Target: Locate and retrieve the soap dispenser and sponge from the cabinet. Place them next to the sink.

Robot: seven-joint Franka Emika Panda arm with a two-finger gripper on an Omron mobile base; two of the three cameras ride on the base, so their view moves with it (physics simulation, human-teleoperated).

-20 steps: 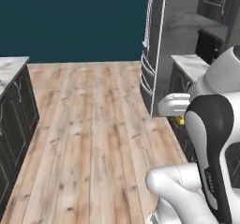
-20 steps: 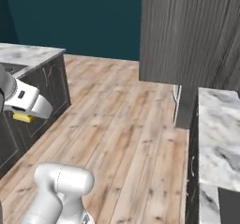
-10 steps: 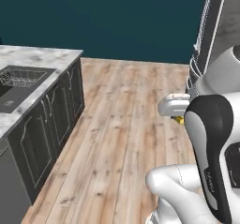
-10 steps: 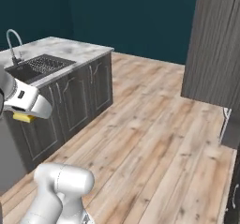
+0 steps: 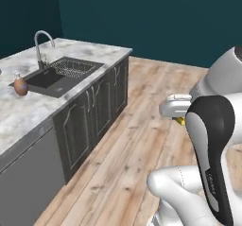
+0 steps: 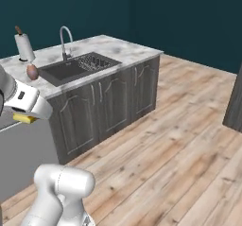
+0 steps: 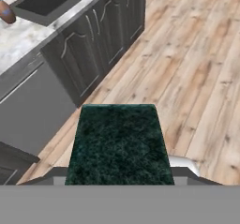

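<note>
Green and fuzzy on top, yellow underneath: that is the sponge (image 7: 117, 143), and I am carrying it. My fingers (image 6: 24, 118) are closed on it, one on each side, about half way shut. From the right base view I can see a bit of its yellow sticking out under my hand. In the hand view its dark green top sits right in front of me.

I think the sponge is very light and soft. It will squash if I squeeze hard, so a gentle hold on its two sides is enough. It is not slippery and it will not break if it drops.

Over on the grey marble tabletop (image 5: 28, 111) is the sink (image 5: 56, 74) with its shiny bent tap (image 5: 41, 43) and a wire rack (image 5: 73, 69) inside. The soap dispenser (image 5: 20, 85) is already standing just beside the sink, touching the tabletop. A white paper roll (image 6: 23, 45) stands behind it.

I am well apart from the sink, out over the wooden floor (image 6: 179, 140). So I guess the soap part is done, and the sponge has to go down next to the sink, near the soap.
</note>
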